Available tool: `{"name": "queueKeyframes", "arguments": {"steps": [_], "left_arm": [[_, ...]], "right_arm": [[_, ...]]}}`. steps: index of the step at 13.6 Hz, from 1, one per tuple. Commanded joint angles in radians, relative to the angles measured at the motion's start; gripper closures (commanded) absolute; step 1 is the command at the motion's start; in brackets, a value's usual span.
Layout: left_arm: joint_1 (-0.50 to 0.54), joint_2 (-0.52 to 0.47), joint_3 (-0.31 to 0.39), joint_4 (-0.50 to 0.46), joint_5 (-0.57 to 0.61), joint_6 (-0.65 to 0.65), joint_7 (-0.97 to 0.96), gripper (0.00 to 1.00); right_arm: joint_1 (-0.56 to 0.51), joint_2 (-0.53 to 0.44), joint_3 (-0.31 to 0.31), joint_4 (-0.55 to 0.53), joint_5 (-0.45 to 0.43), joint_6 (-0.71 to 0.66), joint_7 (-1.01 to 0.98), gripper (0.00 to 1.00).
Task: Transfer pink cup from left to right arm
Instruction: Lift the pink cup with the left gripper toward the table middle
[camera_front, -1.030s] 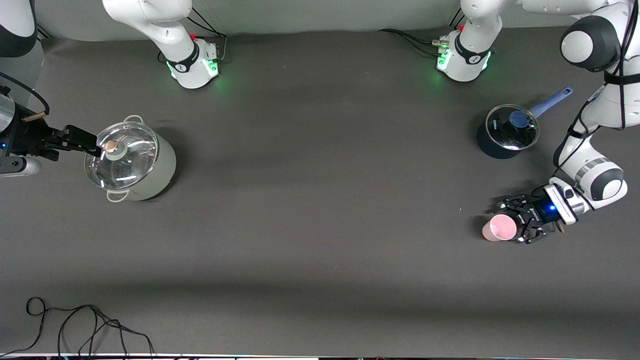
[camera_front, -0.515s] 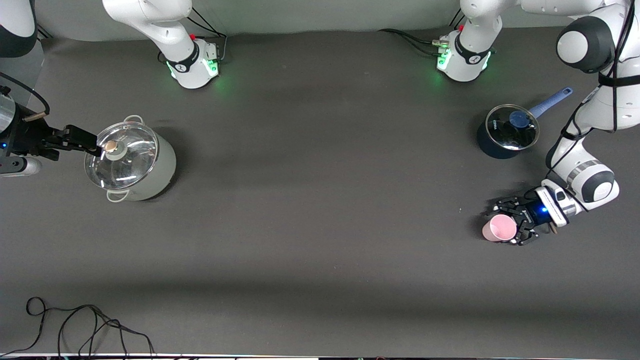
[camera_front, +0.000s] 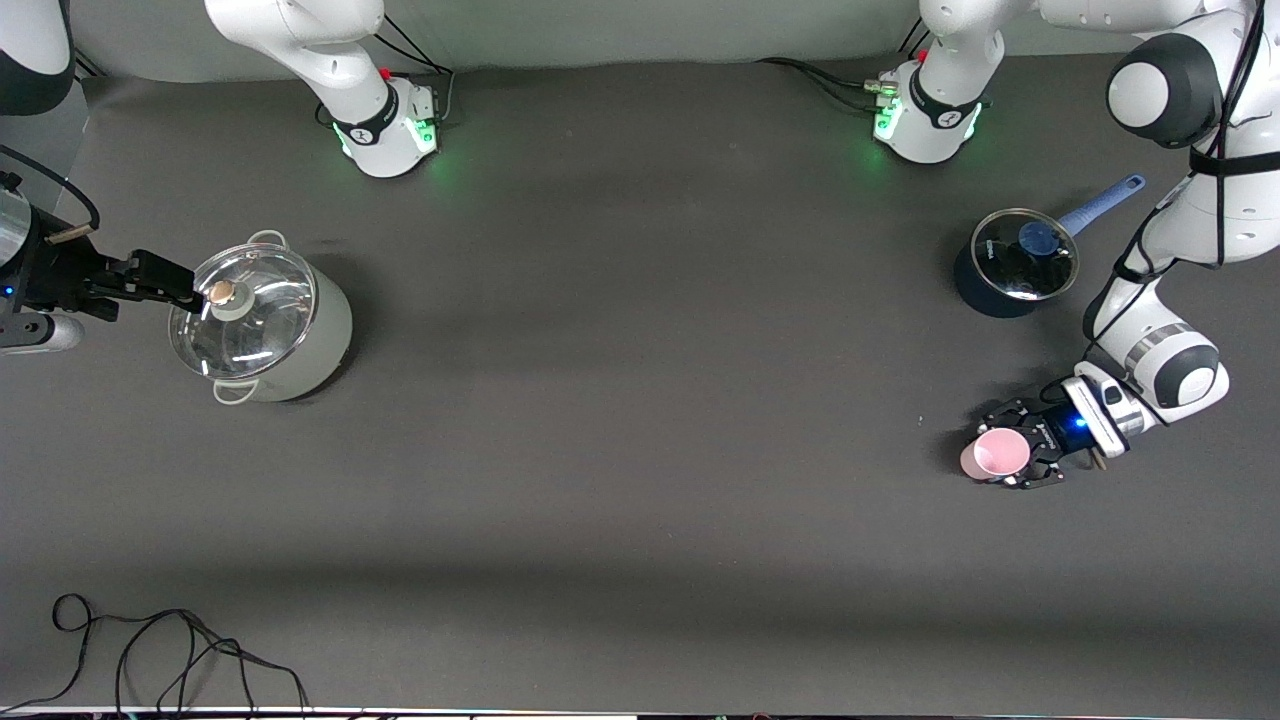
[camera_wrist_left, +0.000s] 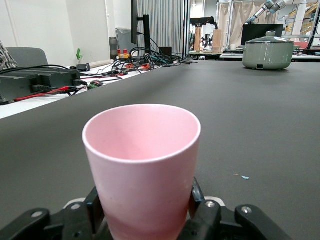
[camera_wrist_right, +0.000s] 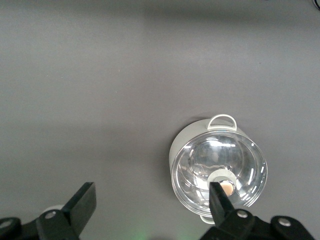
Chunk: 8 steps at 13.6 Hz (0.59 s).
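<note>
The pink cup (camera_front: 996, 456) stands upright on the dark table at the left arm's end, nearer to the front camera than the saucepan. It fills the left wrist view (camera_wrist_left: 142, 150). My left gripper (camera_front: 1003, 450) (camera_wrist_left: 145, 202) is low at table level. Its fingers (camera_wrist_left: 196, 196) press against both sides of the cup's lower part. My right gripper (camera_front: 145, 285) (camera_wrist_right: 150, 205) is open and empty, held high over the table at the right arm's end beside the pale-green pot. One finger (camera_wrist_right: 220, 200) overlaps the lid's knob in the right wrist view.
A pale-green pot (camera_front: 318, 345) with a glass lid stands at the right arm's end. A dark saucepan (camera_front: 975, 292) with a blue handle and glass lid stands near the left arm's base. A black cable (camera_front: 170, 650) lies at the table's front edge.
My left gripper has moved in from beside the pink cup until its fingers are around it, and the cup has shifted slightly. The right arm has not moved.
</note>
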Motion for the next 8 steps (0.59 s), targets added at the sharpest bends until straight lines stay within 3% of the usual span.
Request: {"name": "queueKeyframes", "arguments": {"steps": [1, 3, 5, 8], "left_arm": [[-0.031, -0.037, 0.007, -0.024, -0.020, 0.030, -0.021, 0.55], [-0.080, -0.101, -0.007, -0.073, -0.052, 0.095, -0.069, 0.55], [-0.123, -0.181, -0.061, -0.157, -0.161, 0.206, -0.067, 0.56], [-0.134, -0.307, -0.253, -0.266, -0.334, 0.456, -0.066, 0.56]], "right_arm": [[0.009, 0.010, -0.003, 0.024, -0.002, -0.014, 0.017, 0.00], [0.009, 0.010, -0.003, 0.024, -0.002, -0.014, 0.017, 0.00], [0.009, 0.010, -0.003, 0.024, -0.002, -0.015, 0.014, 0.00], [0.007, 0.010, -0.005, 0.024, -0.002, -0.014, 0.003, 0.00]]}}
